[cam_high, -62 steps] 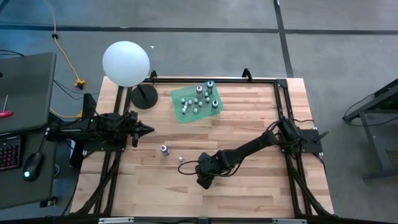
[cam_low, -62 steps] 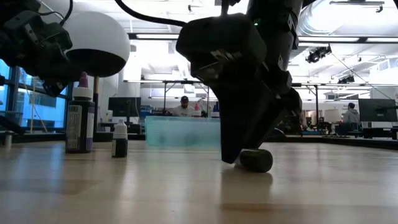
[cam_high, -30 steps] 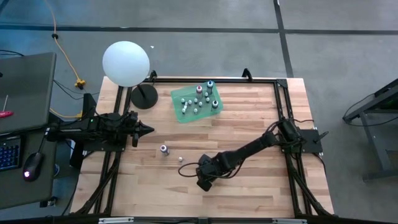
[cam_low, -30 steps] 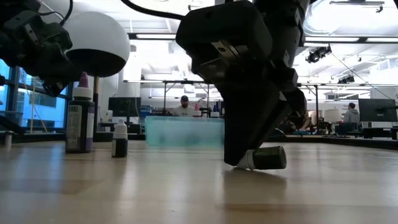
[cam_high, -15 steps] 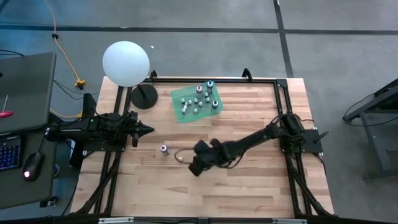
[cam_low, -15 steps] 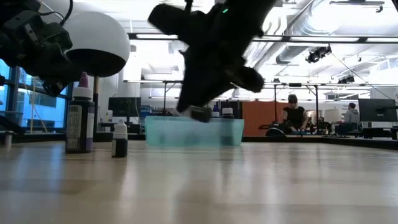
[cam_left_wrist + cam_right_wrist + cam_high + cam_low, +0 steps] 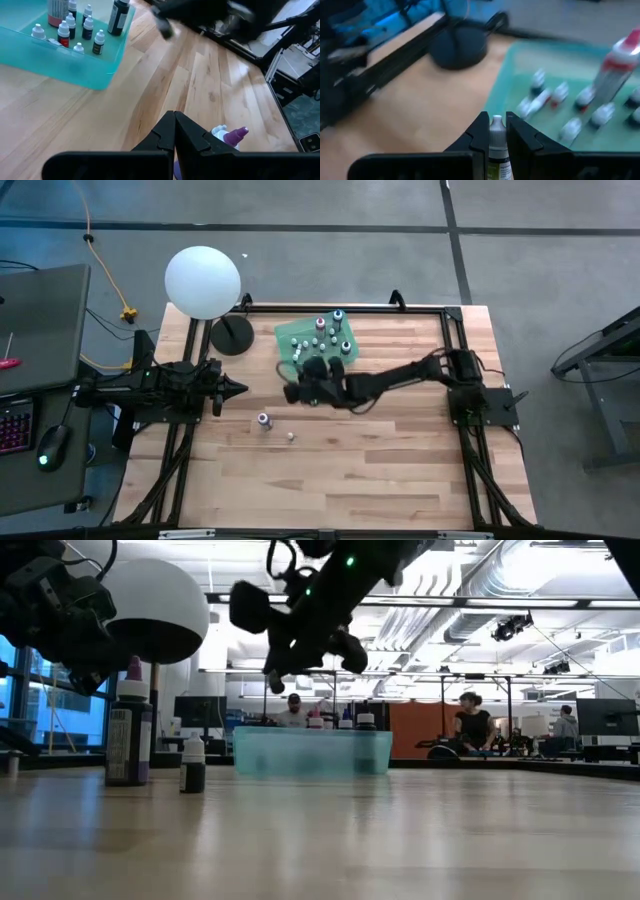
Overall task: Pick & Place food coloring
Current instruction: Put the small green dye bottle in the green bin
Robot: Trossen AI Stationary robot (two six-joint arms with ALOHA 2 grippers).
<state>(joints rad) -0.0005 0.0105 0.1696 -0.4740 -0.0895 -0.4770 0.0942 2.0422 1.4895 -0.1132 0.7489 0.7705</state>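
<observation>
The right hand (image 7: pixel 496 131) is gripping a small white-capped food coloring bottle (image 7: pixel 496 127) upright, hovering just beside the green tray (image 7: pixel 290 360), apparently so it lands standing among the bottles there. The left hand (image 7: pixel 174 131), closed, is waiting well away from the tray.

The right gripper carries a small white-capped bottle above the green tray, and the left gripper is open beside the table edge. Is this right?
Not quite: the left gripper is shut, its fingers pressed together in the left wrist view. The right gripper does hold the small white-capped bottle at the green tray.
</observation>
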